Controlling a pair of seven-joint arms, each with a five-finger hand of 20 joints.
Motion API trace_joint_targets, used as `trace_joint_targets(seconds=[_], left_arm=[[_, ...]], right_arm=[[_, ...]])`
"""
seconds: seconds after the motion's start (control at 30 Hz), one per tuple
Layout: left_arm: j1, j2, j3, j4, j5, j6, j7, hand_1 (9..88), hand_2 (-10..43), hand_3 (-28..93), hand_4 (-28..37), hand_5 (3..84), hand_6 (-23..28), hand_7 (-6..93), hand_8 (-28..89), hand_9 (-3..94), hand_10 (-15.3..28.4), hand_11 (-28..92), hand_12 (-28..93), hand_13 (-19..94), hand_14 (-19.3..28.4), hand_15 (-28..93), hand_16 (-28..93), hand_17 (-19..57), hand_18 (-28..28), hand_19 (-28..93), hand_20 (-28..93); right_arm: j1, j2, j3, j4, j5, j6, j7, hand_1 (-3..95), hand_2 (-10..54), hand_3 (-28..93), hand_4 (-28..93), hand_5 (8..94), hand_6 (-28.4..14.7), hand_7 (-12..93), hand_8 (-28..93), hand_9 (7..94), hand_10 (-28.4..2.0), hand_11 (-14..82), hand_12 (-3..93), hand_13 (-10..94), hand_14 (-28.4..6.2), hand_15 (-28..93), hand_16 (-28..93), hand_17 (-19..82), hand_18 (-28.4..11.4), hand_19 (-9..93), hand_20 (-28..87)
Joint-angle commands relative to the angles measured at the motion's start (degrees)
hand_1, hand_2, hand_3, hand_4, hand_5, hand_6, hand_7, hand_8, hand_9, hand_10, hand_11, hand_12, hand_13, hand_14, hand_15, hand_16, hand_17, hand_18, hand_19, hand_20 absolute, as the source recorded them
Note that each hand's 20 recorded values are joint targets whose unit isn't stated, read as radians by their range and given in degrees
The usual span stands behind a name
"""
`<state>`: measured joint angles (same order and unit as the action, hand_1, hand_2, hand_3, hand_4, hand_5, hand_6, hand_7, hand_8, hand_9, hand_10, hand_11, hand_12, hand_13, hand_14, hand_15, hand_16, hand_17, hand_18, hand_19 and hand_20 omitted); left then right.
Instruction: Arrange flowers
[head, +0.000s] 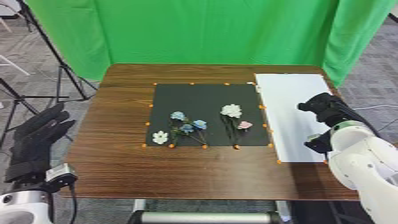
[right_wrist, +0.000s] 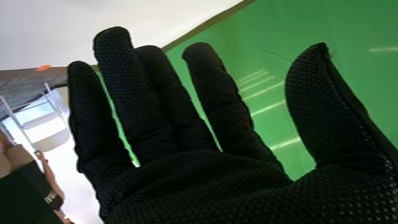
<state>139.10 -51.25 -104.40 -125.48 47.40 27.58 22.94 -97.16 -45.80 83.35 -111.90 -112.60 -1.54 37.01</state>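
In the head view, my right hand (head: 330, 107) is over the white sheet at the table's right side, holding nothing that I can see. In the right wrist view, that same hand (right_wrist: 195, 170) has straight, spread fingers. My left hand (head: 37, 135) is beyond the table's left edge with its fingers extended. On the black mat (head: 209, 95) lie blue flowers (head: 187, 128) with green stems, a small white flower (head: 160, 137) to their left, a larger white flower (head: 231, 110) with a long stem, and a pink flower (head: 244, 125) beside that stem.
A white sheet (head: 289, 100) lies along the table's right side, next to the mat. Orange markers dot the edges of both. The brown table (head: 195, 177) has a green curtain (head: 213, 35) behind it and a dark stand (head: 60, 65) at its left.
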Motion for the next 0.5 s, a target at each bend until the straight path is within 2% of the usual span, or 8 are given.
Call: trace_joint_targets(seconds=[0.03, 0.17, 0.27, 0.33, 0.4, 0.47, 0.5], left_arm=[[0.6, -0.56, 0.21, 0.05, 0.04, -0.17, -0.44, 26.4, 2.6, 83, -18.9, 38.5, 8.7, 15.0, -11, 31.9, 18.3, 33, 6, 21, 25.3, 59, -16, -10.3, 21.0, 56, 3], [0.6, -0.61, 0.16, 0.09, 0.28, -0.67, -0.63, 26.4, 2.6, 83, -18.9, 38.3, 8.5, 14.7, -11, 31.7, 18.2, 32, 6, 21, 25.2, 59, -16, -10.3, 21.0, 55, 3], [0.8, -0.55, 0.19, -0.05, 0.25, -0.43, -0.53, 26.4, 2.6, 83, -18.9, 38.2, 8.4, 14.6, -11, 31.4, 17.9, 32, 6, 21, 24.9, 58, -16, -10.4, 21.0, 55, 3], [0.5, -0.49, 0.36, 0.05, 0.26, -0.62, -0.46, 26.4, 2.6, 83, -19.0, 38.1, 8.3, 14.5, -11, 31.2, 17.8, 32, 6, 21, 24.8, 57, -16, -10.4, 21.0, 55, 3], [0.6, -0.45, 0.51, -0.03, 0.27, -0.48, -0.41, 26.3, 2.7, 83, -18.9, 38.1, 8.3, 14.5, -11, 31.3, 17.8, 31, 6, 21, 24.8, 57, -16, -10.4, 21.0, 55, 3], [0.6, -0.38, 0.66, -0.02, 0.09, -0.29, -0.06, 26.3, 2.7, 83, -18.9, 38.0, 8.3, 14.6, -10, 31.2, 17.8, 32, 6, 20, 24.8, 57, -16, -10.4, 21.0, 55, 3], [0.5, -0.44, 0.62, -0.01, 0.25, -0.45, -0.31, 26.3, 2.7, 83, -19.0, 38.0, 8.3, 14.6, -11, 31.2, 17.8, 32, 6, 20, 24.8, 57, -16, -10.4, 21.0, 55, 3]], right_arm=[[-0.9, 0.6, -0.3, -0.1, -0.2, 1.5, -0.3, 15.9, 12.2, 82, -23, 48.6, -9.7, 13, -10, 47.6, -23.1, 16.7, 14.1, 42, -23.5, 55, 6, 12, -28.4, 68, -4], [-1.0, 0.5, -0.2, -0.2, 0.0, 1.7, -0.3, 15.7, 12.3, 82, -23, 48.4, -9.7, 13, -10, 47.2, -23.2, 16.5, 14.1, 42, -23.4, 54, 6, 11, -28.4, 68, -4], [-0.7, 0.4, -0.4, -0.1, 0.2, 1.7, -0.5, 15.6, 12.3, 82, -23, 48.1, -9.7, 13, -10, 46.8, -23.2, 16.1, 13.9, 42, -23.5, 54, 6, 11, -28.4, 67, -4], [-0.8, 0.8, -0.7, 0.1, 0.8, 3.3, -0.9, 15.5, 12.3, 82, -23, 47.5, -9.5, 12, -10, 45.7, -23.2, 15.3, 13.7, 42, -23.6, 54, 6, 11, -28.4, 67, -5], [-0.7, 1.8, -1.9, 0.5, 1.8, 7.2, -1.9, 15.5, 12.3, 82, -23, 46.4, -9.4, 12, -10, 43.4, -23.0, 13.5, 13.1, 42, -23.6, 53, 6, 11, -28.4, 66, -5], [-0.5, 1.9, -2.1, 0.6, 2.2, 8.1, -2.6, 15.2, 12.4, 83, -23, 45.7, -9.6, 12, -10, 42.4, -22.9, 13.3, 13.2, 41, -23.4, 53, 6, 11, -28.4, 66, -5], [-0.5, 2.0, -2.2, 0.6, 2.6, 8.6, -2.7, 15.1, 12.4, 83, -23, 45.5, -9.5, 12, -10, 42.2, -22.9, 13.3, 13.2, 41, -23.5, 53, 6, 11, -28.4, 66, -5]])
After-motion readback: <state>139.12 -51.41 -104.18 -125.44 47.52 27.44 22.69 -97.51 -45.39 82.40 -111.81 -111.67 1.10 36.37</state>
